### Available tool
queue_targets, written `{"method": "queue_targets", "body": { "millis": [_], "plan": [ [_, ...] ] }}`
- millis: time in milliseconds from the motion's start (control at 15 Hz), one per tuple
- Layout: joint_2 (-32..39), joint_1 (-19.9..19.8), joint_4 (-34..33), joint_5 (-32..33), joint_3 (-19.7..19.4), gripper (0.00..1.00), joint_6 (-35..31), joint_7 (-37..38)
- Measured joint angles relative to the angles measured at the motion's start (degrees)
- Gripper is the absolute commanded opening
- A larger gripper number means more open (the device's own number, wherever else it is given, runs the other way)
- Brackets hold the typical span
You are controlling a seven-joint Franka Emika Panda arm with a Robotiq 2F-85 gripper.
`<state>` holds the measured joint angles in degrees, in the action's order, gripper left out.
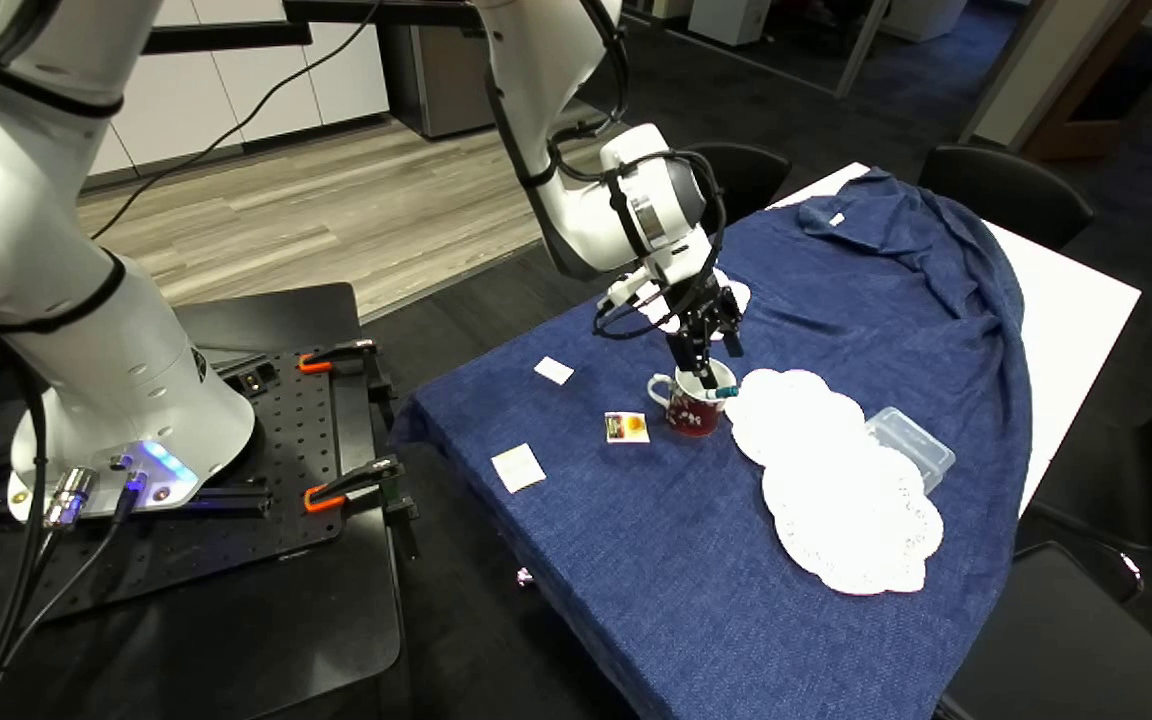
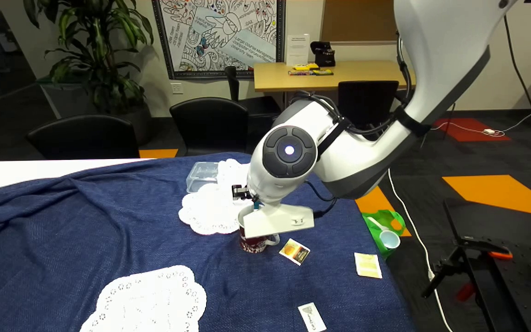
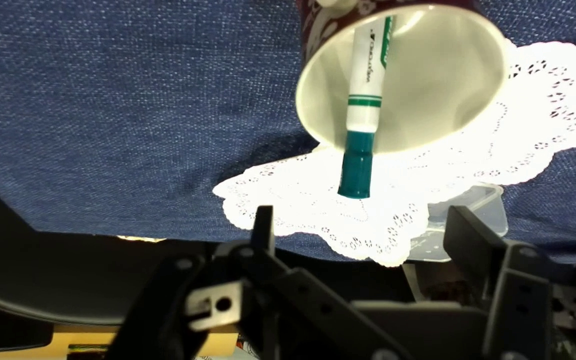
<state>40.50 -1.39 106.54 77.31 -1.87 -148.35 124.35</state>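
In an exterior view, a strip (image 2: 254,48) on the framed poster (image 2: 221,36) read "Large Course Management", "Computer Forum" and "Diversity Team"; another strip (image 2: 208,22) bore what looked like "Finance". In the wrist view, dark and green lettering ran along the marker (image 3: 364,107), too unclear to read. Print on the orange-pictured packet (image 2: 295,251), the small white packet (image 2: 312,317) and the standing sheet (image 2: 298,50) was too small to read.
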Motion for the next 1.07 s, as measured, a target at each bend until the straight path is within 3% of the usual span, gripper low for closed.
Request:
{"method": "queue_targets", "body": {
  "millis": [67, 667, 1067],
  "plan": [
    [0.71, 0.02, -0.7, -0.01, -0.12, 0.84, 0.0, 0.18],
    [4.54, 0.06, -4.49, -0.1, -0.6, 0.68, 0.0, 0.96],
    [5.59, 0.07, -5.67, -0.12, -0.78, 0.19, 0.0, 0.98]
  ]
}}
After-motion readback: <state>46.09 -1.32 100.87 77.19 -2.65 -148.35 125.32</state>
